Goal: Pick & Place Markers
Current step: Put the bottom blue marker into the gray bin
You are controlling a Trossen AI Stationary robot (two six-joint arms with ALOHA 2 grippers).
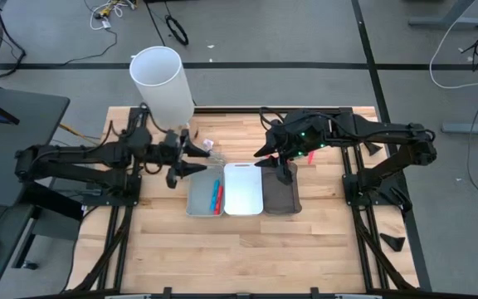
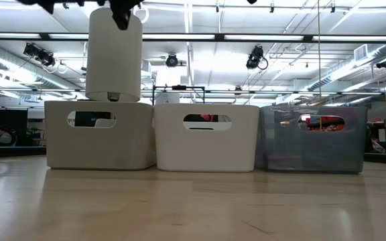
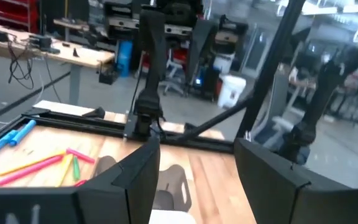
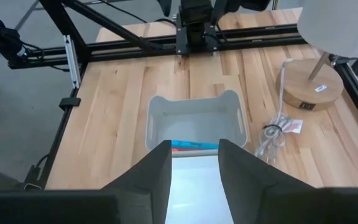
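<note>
**High view:** three trays sit side by side at mid-table. The left tray (image 1: 196, 199) holds a blue and a red marker (image 1: 216, 196), their long axes running along the tray's length. The left gripper (image 1: 202, 160) hangs just behind that tray, by the foot of the white cylinder (image 1: 163, 83). The right gripper (image 1: 270, 162) is over the rear of the white tray (image 1: 243, 189) and the dark tray (image 1: 282, 198). A bit of pink (image 1: 312, 156) shows beside the right arm, possibly another marker.

**Low view:** the trays stand in a row with the cylinder behind the left one. Pink and orange glimpsed through the handle slots may be markers beyond, but it is hard to be sure.

**Left wrist view:** the left gripper (image 3: 197, 155) has its fingers partly open with nothing between them. Loose markers (image 3: 39, 163) in blue, pink, yellow and green lie fanned on the bare wood. They are ahead of the fingers and off to one side, mostly slanting across the line of approach.

**Right wrist view:** the right gripper (image 4: 194, 152) is parted and empty, pointing at the left tray (image 4: 194, 109) with its two markers (image 4: 194, 145).

By my reading the loose markers lie on the right arm's side, so that arm is nearer. Whichever arm takes them, its wrist must turn so the fingers close across a marker's length.
</note>
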